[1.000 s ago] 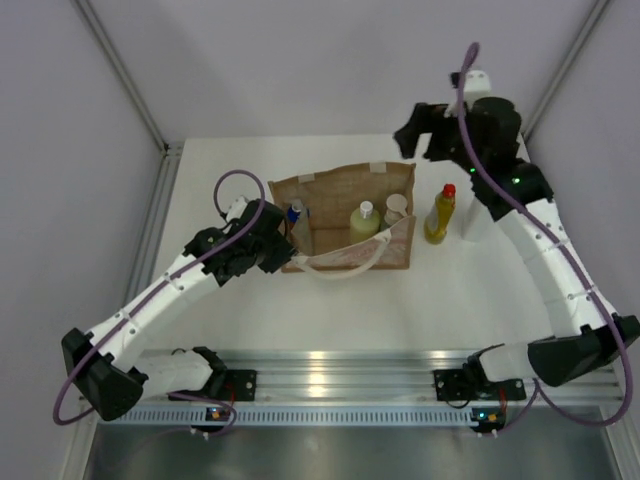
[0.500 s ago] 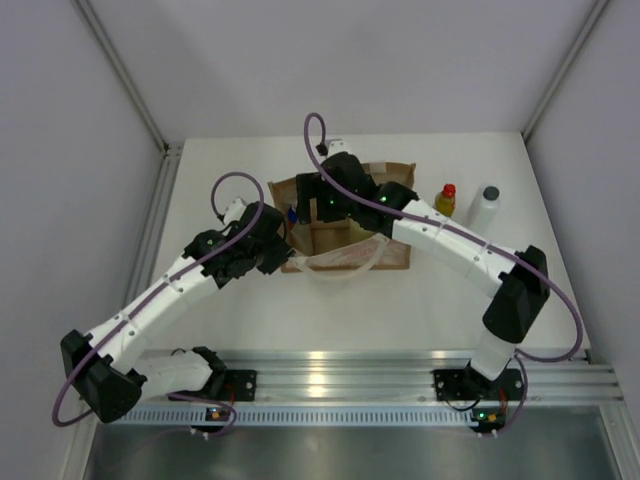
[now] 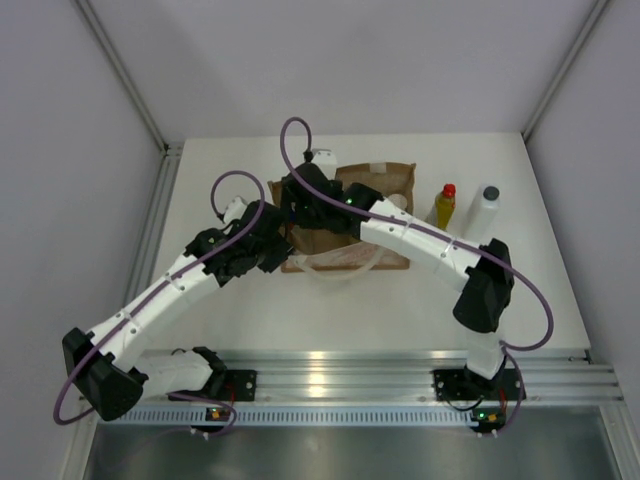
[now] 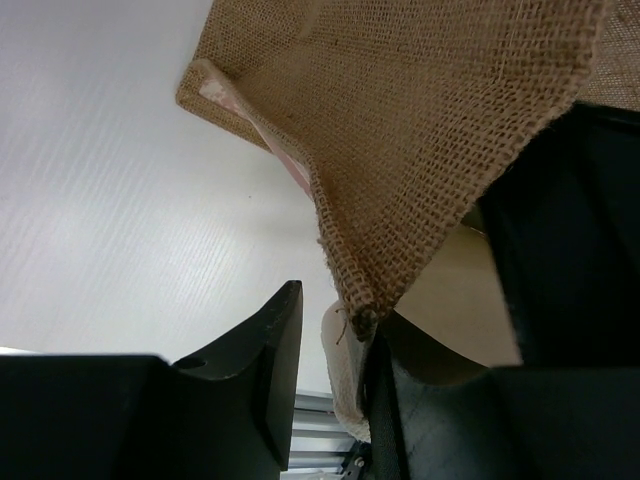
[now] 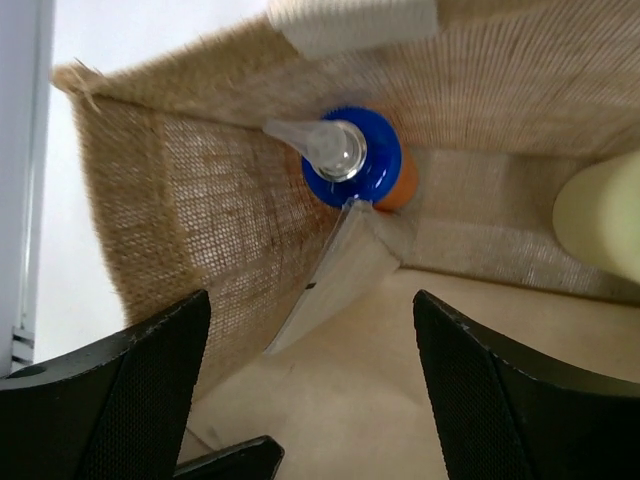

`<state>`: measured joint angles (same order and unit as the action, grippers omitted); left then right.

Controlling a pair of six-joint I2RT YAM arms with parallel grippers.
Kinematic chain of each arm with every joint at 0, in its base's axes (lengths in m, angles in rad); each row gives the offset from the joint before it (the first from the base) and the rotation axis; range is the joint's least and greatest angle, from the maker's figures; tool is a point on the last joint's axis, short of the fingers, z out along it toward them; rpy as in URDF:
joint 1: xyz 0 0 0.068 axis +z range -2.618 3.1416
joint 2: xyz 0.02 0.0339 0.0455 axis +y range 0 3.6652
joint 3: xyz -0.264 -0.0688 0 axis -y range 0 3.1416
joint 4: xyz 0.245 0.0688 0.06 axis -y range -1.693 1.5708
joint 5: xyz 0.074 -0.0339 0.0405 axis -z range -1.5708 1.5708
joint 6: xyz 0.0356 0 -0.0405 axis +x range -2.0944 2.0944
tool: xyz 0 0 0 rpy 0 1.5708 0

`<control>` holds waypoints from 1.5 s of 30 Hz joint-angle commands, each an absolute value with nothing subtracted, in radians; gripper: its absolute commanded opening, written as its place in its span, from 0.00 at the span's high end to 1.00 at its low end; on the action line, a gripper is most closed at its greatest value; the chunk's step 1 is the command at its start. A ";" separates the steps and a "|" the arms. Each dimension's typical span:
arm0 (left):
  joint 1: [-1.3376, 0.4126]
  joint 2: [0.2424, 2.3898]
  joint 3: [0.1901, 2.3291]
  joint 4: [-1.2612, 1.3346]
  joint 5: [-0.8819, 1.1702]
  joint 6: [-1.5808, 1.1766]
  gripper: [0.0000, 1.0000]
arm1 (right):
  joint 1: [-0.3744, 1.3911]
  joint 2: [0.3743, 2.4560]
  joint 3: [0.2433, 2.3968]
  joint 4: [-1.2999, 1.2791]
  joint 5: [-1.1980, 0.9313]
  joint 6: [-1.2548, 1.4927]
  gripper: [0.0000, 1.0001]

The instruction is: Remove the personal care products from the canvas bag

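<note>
Right gripper, jaws wide, hovers over the bag with the orange bottle just ahead, next to descend and close on it; left gripper straddles the bag rim, grip unclear.

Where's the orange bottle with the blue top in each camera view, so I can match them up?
Top view: barely visible; the right arm lies over that end of the bag.
Left wrist view: not in it; only the bag's outside shows.
Right wrist view: the orange bottle is at upper centre, in a corner of the bag.
Shared landmark: the tan woven bag, seen in all three views.
</note>
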<state>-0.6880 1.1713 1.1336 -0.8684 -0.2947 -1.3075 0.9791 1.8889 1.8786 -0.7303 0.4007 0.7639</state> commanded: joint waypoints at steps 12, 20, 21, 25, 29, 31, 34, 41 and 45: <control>-0.684 1.183 1.183 -0.885 -0.302 -1.310 0.66 | 1.011 2.046 1.916 -0.775 0.403 0.815 0.27; -0.684 1.177 1.187 -0.885 -0.307 -1.301 0.65 | 0.991 2.066 1.885 -0.775 0.452 0.787 0.44; -0.684 1.177 1.189 -0.885 -0.307 -1.298 0.65 | 0.991 2.065 1.881 -0.775 0.454 0.784 0.48; -0.683 1.181 1.201 -0.885 -0.308 -1.285 0.64 | 0.989 2.043 1.865 -0.772 0.477 0.772 0.76; -0.683 1.184 1.210 -0.887 -0.310 -1.278 0.64 | 0.989 2.013 1.879 -0.772 0.497 0.720 0.94; -0.681 1.183 1.210 -0.887 -0.310 -1.276 0.64 | 0.988 1.979 1.887 -0.772 0.491 0.678 1.00; -0.680 1.184 1.210 -0.887 -0.308 -1.276 0.64 | 0.982 1.925 1.905 -0.772 0.480 0.596 1.00; -0.678 1.192 1.209 -0.885 -0.301 -1.273 0.64 | 0.936 1.769 1.885 -0.772 0.410 0.489 1.00; -0.676 1.204 1.212 -0.887 -0.298 -1.267 0.64 | 0.922 1.682 1.867 -0.773 0.370 0.445 1.00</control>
